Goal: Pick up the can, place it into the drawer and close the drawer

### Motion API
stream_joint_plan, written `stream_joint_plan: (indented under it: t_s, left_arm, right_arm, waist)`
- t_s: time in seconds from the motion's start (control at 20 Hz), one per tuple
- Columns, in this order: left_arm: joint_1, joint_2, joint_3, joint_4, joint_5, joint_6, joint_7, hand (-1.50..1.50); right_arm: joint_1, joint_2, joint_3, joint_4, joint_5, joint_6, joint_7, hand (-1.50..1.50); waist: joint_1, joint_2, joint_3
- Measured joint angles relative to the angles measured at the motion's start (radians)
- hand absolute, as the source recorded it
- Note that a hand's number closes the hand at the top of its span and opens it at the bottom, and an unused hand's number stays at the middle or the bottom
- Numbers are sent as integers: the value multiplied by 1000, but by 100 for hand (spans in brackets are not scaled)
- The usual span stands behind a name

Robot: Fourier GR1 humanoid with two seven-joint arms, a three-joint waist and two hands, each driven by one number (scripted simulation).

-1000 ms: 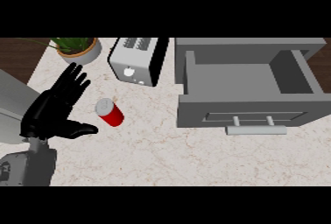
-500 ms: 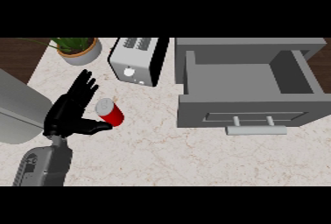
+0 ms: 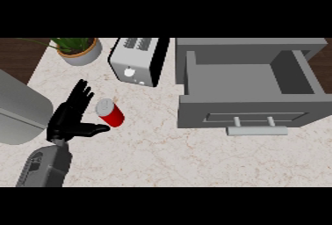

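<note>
Nothing done yet: left hand (image 3: 67,117) has fingers straight and spread, can (image 3: 110,112) upright just right of them above the thumb, ungrasped; drawer (image 3: 250,92) open, farther right.

can (image 3: 110,113) left of drawer (image 3: 250,90), in front of toaster (image 3: 137,61)

Seeing toaster (image 3: 137,61) standing at far edge of pale marbled table (image 3: 168,154), slots facing up, lever side toward me. Potted plant (image 3: 79,49) sitting just left of toaster, in far left corner. Dark wood floor (image 3: 19,57) showing beyond table's left corner.
</note>
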Motion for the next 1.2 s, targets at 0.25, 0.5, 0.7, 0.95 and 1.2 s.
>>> stream_joint_plan:
  t_s: [0.25,0.5,0.7,0.95,1.2]
  left_arm:
    - [-21,15,17,134,-15,-17,-96,-150]
    - [-39,37,28,306,-35,-63,-217,-150]
    - [-103,33,41,429,-41,-56,-265,-150]
    - [-153,24,46,560,-50,-70,-341,-150]
    - [-199,27,59,683,-53,-98,-411,-150]
  right_arm:
    - [19,17,-31,-12,-16,29,-2,-150]
    - [11,29,-47,-13,-19,46,5,-150]
    - [6,40,-51,-14,-14,57,3,-150]
    - [12,29,-73,-57,-61,56,63,-150]
    - [-21,19,-90,-18,-57,64,64,-150]
  waist:
    - [-2,0,0]
    - [-2,1,0]
    - [-3,1,0]
    - [-6,1,0]
    - [-6,2,-1]
